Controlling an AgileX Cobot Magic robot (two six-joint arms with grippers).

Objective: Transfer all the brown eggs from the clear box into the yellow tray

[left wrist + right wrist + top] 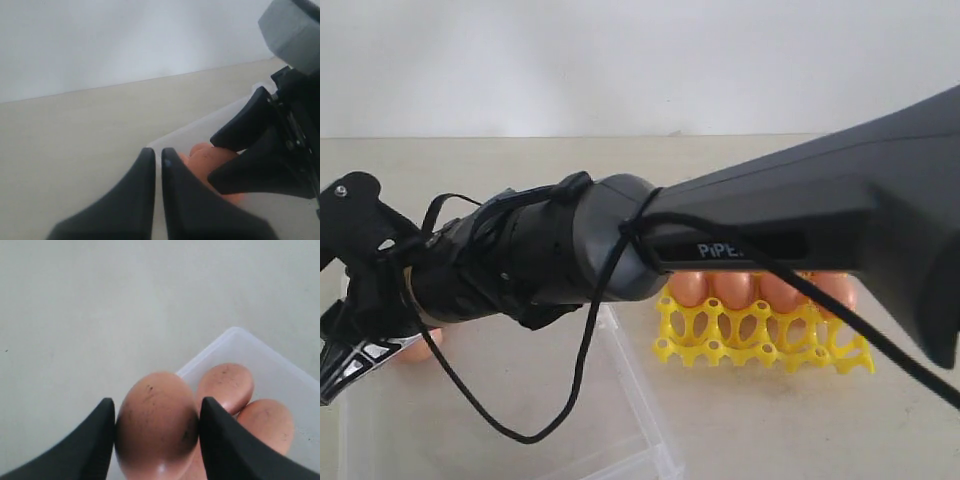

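Room: a plain white wall [620,60] rises straight behind the far edge of the tabletop.
Surface: the pale beige tabletop [770,430] is smooth, matt and even in tone.
Box: the clear box [630,410] sits at the near left of the exterior view, low-walled and see-through.
Tray: the yellow tray [760,345] stands on the tabletop right of the box and apart from it. A row of brown eggs [735,288] fills its far side, and the near cups show bare lattice.
Right arm: the dark grey arm [800,220] reaches across from the right towards the box. A black cable [585,350] loops below it.
Right pincer: the right pincer [157,405] is clamped on a speckled egg [156,430], one finger on each side, over the box's corner.
Loose eggs: at least three eggs [225,385] lie in the box, touching each other.
Left pincer: the left pincer [156,152] is narrow, only a slit between its fingers and nothing held. It is by the box's edge.
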